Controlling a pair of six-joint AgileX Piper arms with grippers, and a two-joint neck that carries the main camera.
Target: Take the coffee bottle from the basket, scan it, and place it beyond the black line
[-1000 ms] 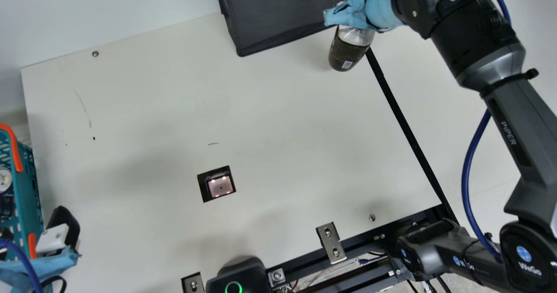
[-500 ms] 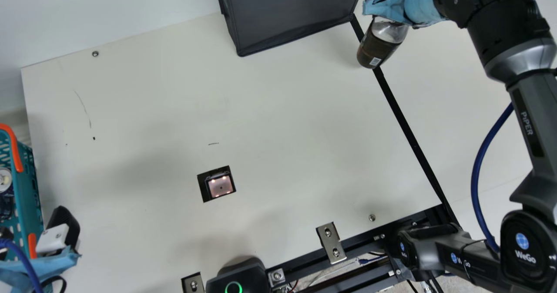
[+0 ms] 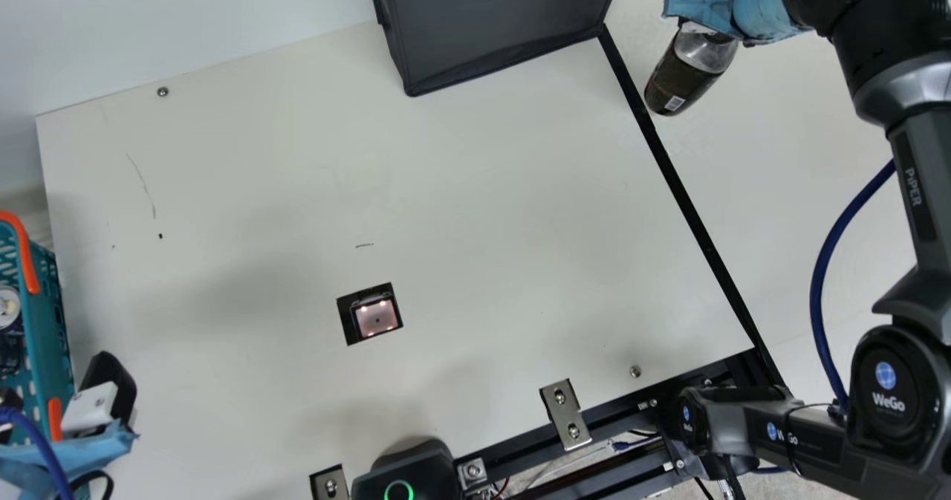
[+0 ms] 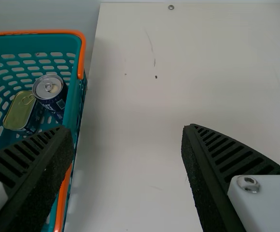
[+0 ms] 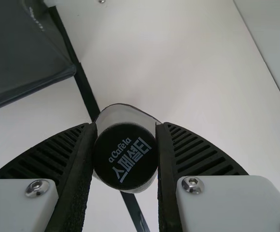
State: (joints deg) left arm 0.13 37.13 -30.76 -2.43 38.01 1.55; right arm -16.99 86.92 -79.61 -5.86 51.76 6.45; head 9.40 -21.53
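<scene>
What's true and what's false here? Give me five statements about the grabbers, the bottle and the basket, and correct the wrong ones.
1. The right gripper holds the coffee bottle. True.
2. The left gripper is pinching a can. False: it is open, with nothing between its fingers.
3. The basket holds a can with a silver top. True.
4. The coffee bottle is over the lit square in the table. False: it is well away, near the black line.
5. The dark bag has orange and white lettering. True.

The teal basket point(image 4: 73, 104) holds a dark blue can point(image 4: 49, 91) beside a gold-topped tin point(image 4: 20, 111).
</scene>
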